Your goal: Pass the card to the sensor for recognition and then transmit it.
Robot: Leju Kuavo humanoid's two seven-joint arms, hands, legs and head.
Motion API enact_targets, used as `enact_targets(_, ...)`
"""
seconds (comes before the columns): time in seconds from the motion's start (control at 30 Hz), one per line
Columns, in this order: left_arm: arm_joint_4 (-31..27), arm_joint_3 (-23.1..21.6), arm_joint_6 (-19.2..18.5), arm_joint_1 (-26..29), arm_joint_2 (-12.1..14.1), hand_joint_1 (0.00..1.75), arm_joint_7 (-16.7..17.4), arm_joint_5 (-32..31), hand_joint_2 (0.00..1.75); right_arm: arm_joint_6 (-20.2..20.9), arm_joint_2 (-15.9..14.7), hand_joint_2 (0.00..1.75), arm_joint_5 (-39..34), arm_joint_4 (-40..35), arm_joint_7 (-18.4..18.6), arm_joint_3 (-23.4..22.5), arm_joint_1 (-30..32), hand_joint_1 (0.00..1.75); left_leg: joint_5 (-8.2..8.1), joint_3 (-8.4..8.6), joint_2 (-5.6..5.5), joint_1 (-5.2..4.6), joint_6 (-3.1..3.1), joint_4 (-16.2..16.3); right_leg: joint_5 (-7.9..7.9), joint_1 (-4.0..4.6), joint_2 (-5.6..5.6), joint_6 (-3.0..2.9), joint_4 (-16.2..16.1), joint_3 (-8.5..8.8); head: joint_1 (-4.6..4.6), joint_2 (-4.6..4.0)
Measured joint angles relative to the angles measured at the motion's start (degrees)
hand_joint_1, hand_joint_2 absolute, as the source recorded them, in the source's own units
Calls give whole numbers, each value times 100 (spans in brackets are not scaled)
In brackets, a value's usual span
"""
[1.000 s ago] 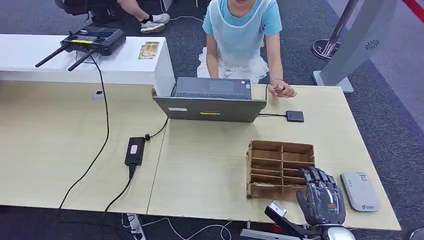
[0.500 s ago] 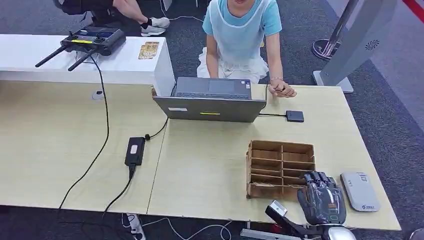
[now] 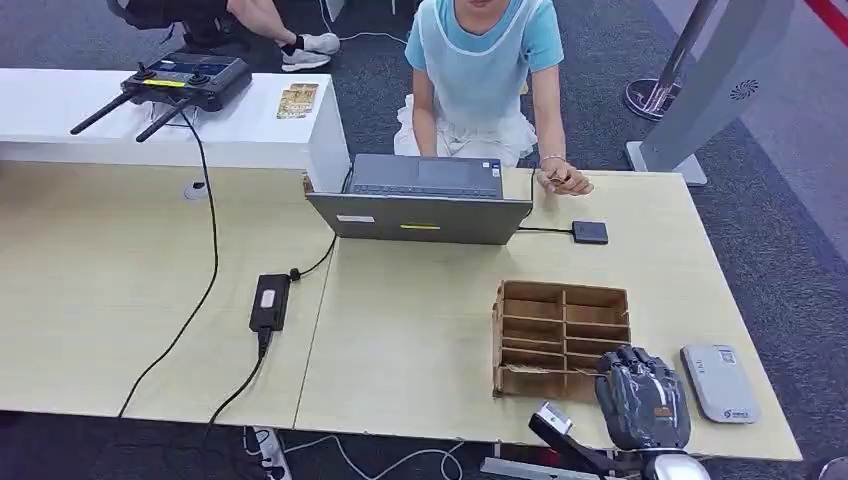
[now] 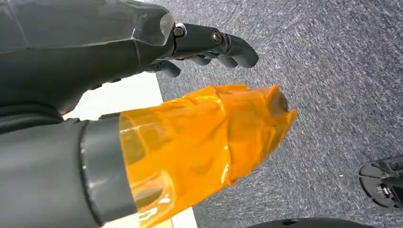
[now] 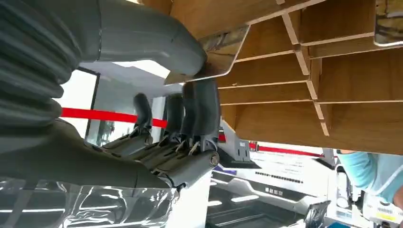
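Pinching a card (image 5: 209, 59) at the wooden rack (image 3: 560, 338), right hand (image 3: 643, 400) fingers (image 5: 202, 111); sensor (image 3: 718, 382) beside, laptop (image 3: 420, 200) beyond.

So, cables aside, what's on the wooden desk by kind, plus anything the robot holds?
Laptop: 1
Black power adapter: 1
Small black pad: 1
Wooden divided box: 1
Grey reader device: 1
Card, pinched in the right robot hand: 1
Card, in the wooden box: 1
Total: 7
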Motion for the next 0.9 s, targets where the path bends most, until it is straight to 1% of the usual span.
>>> enact_targets(0.1,0,0,2,0,0,0,0,0,0,2,4,175,41,0,0,0,0,134,0,0,0,0,0,0,0,0,0,0,0,0,0,-2)
enact_targets(0.13,0,0,2,0,0,0,0,0,0,2,4,175,50,0,0,0,0,143,0,0,0,0,0,0,0,0,0,0,0,0,0,-2)
enact_targets(0.27,0,0,2,0,0,0,0,-2,0,2,4,175,48,0,0,0,0,145,0,0,0,0,0,0,0,0,0,0,0,0,0,-2)
enact_targets(0.37,0,0,2,0,0,0,0,-7,0,0,4,175,46,0,0,0,-1,154,0,0,0,0,0,0,0,0,0,0,0,0,0,-2)
enact_targets(0.47,0,0,2,0,0,0,-2,-13,0,-13,11,175,-89,0,-35,-2,-4,155,0,0,0,0,0,0,0,0,0,0,0,0,0,-2)
enact_targets(0.5,0,0,2,0,0,0,0,-15,0,-15,18,175,-166,0,-72,-9,-8,152,0,0,0,0,0,0,0,0,0,0,0,0,0,0)
enact_targets(0.6,0,0,2,0,0,0,-2,-24,0,-9,46,175,-521,-4,-271,-57,-18,152,0,0,0,0,0,0,0,0,0,0,0,0,0,0)
enact_targets(0.63,0,0,2,0,0,0,-2,-24,0,0,57,175,-613,-11,-322,-81,-20,155,0,0,0,0,0,0,0,0,0,0,0,0,0,-2)
enact_targets(0.67,0,0,2,0,0,0,-9,-26,0,7,63,175,-715,-28,-381,-105,-21,152,0,0,0,0,0,0,0,0,0,0,0,0,0,-2)
enact_targets(0.7,0,0,0,0,0,0,-13,-28,0,20,66,175,-807,-50,-433,-116,-21,154,0,0,0,0,0,0,0,0,0,0,0,0,0,-2)
enact_targets(0.73,0,0,0,0,2,0,-15,-35,0,37,70,175,-904,-76,-487,-131,-21,150,0,0,0,0,0,0,0,0,0,0,0,0,0,0)
enact_targets(0.77,0,0,-2,0,4,0,-15,-35,0,42,79,175,-987,-98,-531,-144,-21,154,0,0,0,0,0,0,0,0,0,0,0,0,0,0)
enact_targets(0.9,0,0,-2,0,11,0,-15,-42,0,85,105,175,-1307,-203,-741,-247,-19,152,0,0,0,0,0,0,0,0,0,0,0,0,0,-2)
